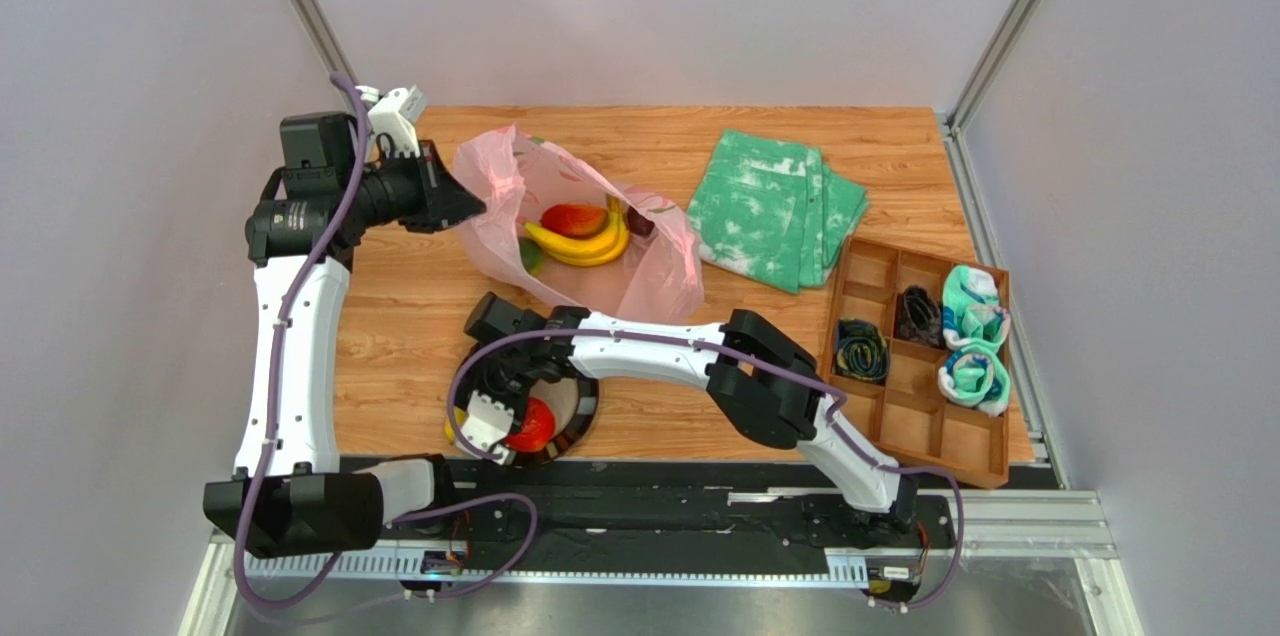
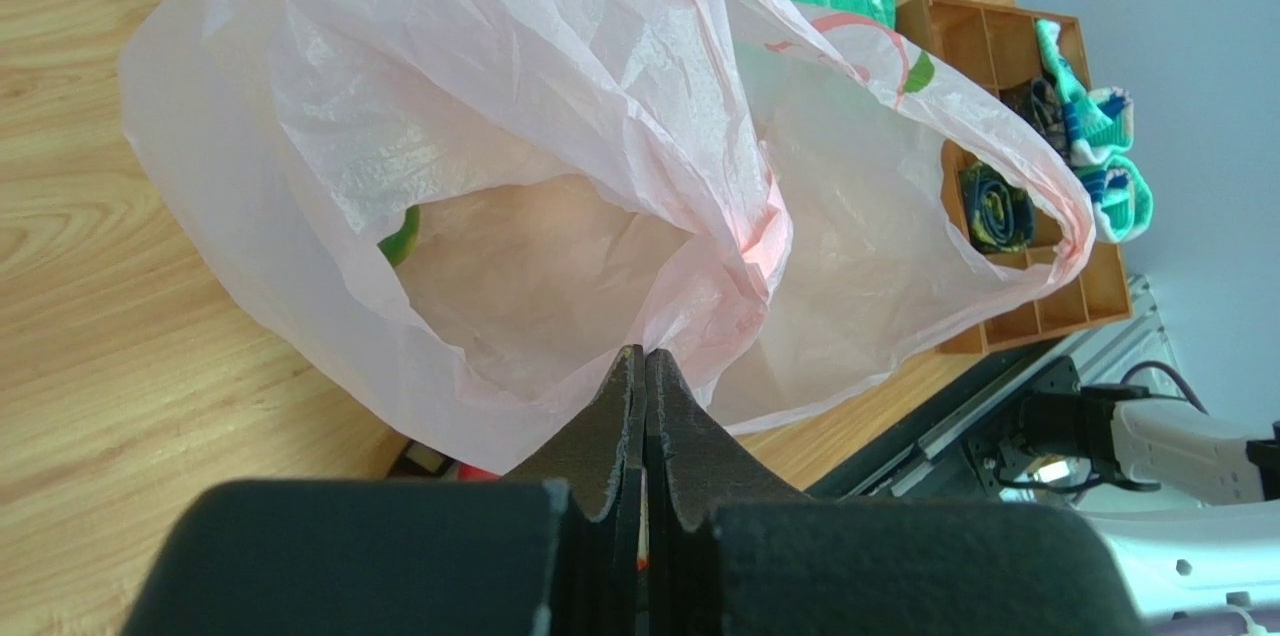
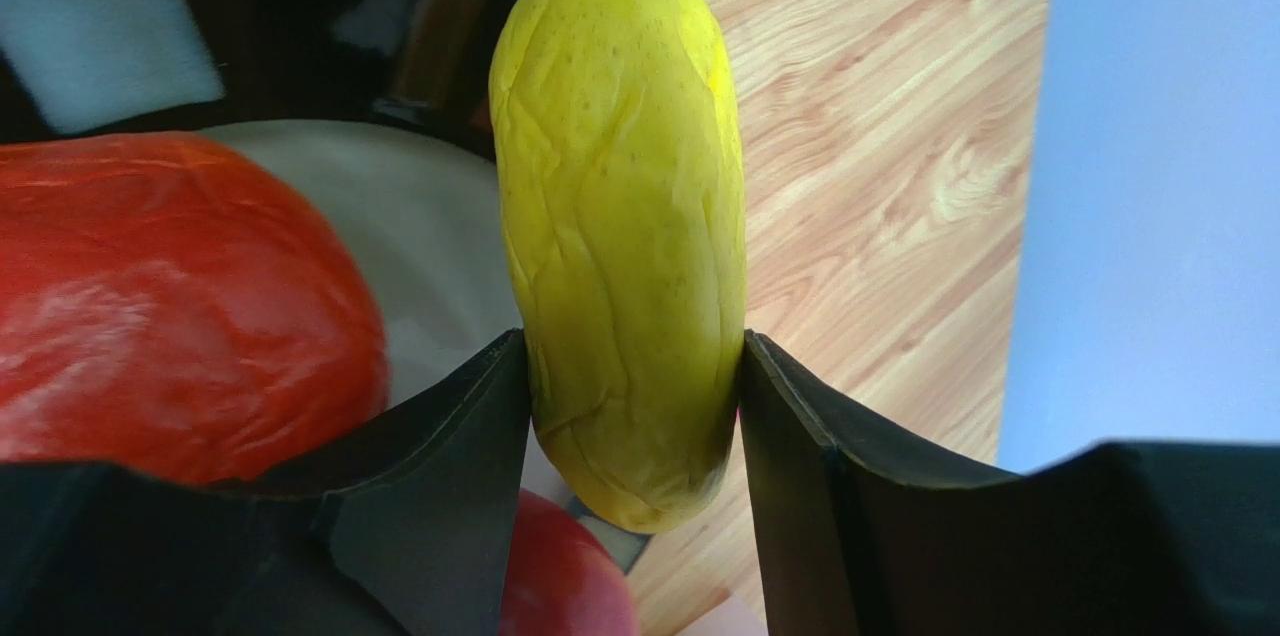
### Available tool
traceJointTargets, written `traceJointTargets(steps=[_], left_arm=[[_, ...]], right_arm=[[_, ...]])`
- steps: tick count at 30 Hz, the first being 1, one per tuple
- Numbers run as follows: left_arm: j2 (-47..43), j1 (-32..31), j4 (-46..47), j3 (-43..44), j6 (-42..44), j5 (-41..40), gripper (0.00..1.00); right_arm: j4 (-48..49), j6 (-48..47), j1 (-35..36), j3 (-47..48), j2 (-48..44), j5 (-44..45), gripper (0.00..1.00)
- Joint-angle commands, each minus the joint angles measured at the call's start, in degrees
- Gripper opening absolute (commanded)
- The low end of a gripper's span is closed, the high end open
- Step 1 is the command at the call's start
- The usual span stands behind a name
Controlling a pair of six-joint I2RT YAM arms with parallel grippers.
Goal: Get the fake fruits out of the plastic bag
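The pink plastic bag (image 1: 669,269) lies open at the table's back middle, with yellow bananas (image 1: 586,246), a green-red mango (image 1: 574,221) and a dark plum (image 1: 639,221) inside. My left gripper (image 1: 458,201) is shut on the bag's rim and holds its left side up. In the left wrist view the gripper (image 2: 646,354) pinches the thin plastic of the bag (image 2: 526,111). My right gripper (image 3: 631,351) has its fingers around a yellow lemon (image 3: 624,201), over the edge of a black bowl (image 3: 301,6) that holds a red apple (image 3: 166,306). The top view shows this gripper (image 1: 478,434) at the bowl (image 1: 579,404).
A folded green-and-white cloth (image 1: 774,209) lies at the back right. A wooden compartment tray (image 1: 917,426) with rolled socks stands at the right edge; it also shows in the left wrist view (image 2: 1052,306). The right arm stretches across the front of the bag.
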Motion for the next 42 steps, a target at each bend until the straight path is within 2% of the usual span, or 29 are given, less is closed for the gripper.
traceJointTargets(steps=[1,15,21,22,25,26,29,30,33,37,42], left_arm=[[-1.8,1.1,1.5,-0.6,-0.9,1.3,0.00],[-0.5,1.6,2.2,1.0,-2.0,2.4,0.00],[0.0,1.7,2.8,1.6,-2.6,2.8,0.00],[-0.1,1.7,2.8,1.6,-2.7,3.0,0.00],[-0.6,1.7,2.8,1.5,-3.1,3.1,0.00],[-1.0,1.7,2.9,1.4,-3.3,3.1,0.00],[-1.2,1.7,2.2,1.2,-3.0,3.8,0.00],[-1.1,1.7,1.9,1.2,-2.9,4.2,0.00],[-1.7,1.7,1.5,0.2,-3.4,5.6,0.00],[-3.4,1.6,1.7,-1.6,-4.0,7.1,0.00],[-6.5,1.7,1.8,-4.9,-4.8,7.5,0.00]], right_arm=[[-0.3,-1.8,-0.4,-0.8,-2.7,0.3,0.54],[0.3,-1.1,-1.5,-3.1,-10.7,1.5,0.58],[0.6,2.9,-3.2,-6.9,-18.4,3.4,0.58],[1.2,4.9,-3.6,-7.5,-19.6,4.1,0.58],[2.6,18.8,-5.9,-7.1,-24.7,6.2,0.57],[2.9,26.4,-7.3,-6.3,-25.9,6.9,0.57],[4.4,37.0,-10.7,-6.3,-29.8,8.8,0.54],[5.3,43.3,-11.5,-6.6,-31.1,9.5,0.52],[6.6,53.6,-14.0,-5.7,-30.1,13.2,0.45],[3.5,67.2,-16.4,-1.9,-26.1,17.4,0.36],[4.4,78.0,-18.3,-3.9,-24.9,20.1,0.29]])
